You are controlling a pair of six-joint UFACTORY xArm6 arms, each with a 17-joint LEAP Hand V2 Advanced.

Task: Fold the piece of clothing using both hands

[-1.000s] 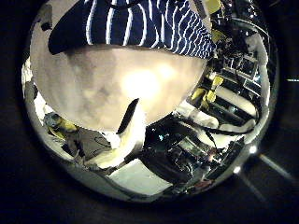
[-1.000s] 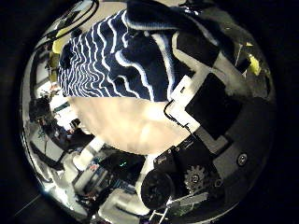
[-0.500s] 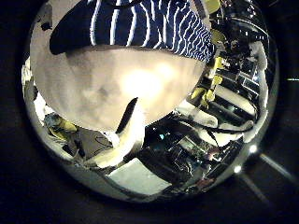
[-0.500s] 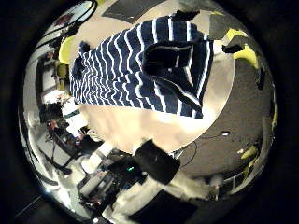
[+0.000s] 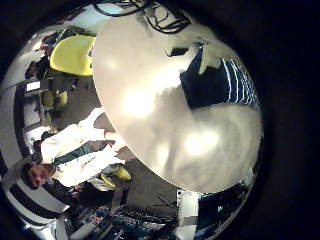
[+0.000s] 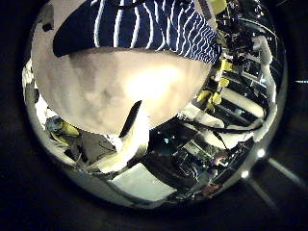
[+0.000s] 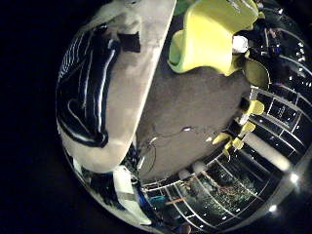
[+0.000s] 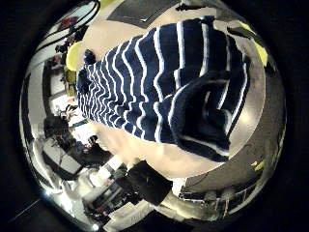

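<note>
Right thumb side palm view: striped shirt (image 8: 159, 92) lies part-folded on table (image 8: 145, 159); next fold pending.

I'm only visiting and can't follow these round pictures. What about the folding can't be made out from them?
- The hands: some views show fingers, but whether they are holding anything can't be told.
- The striped garment: in the left thumb side view it is cut off by the picture's edge, and in the right little finger side view it is seen edge-on.
- How far the fold has got: the cloth bunches in the right thumb side view, its layers unclear.
- The table: never seen whole.
</note>
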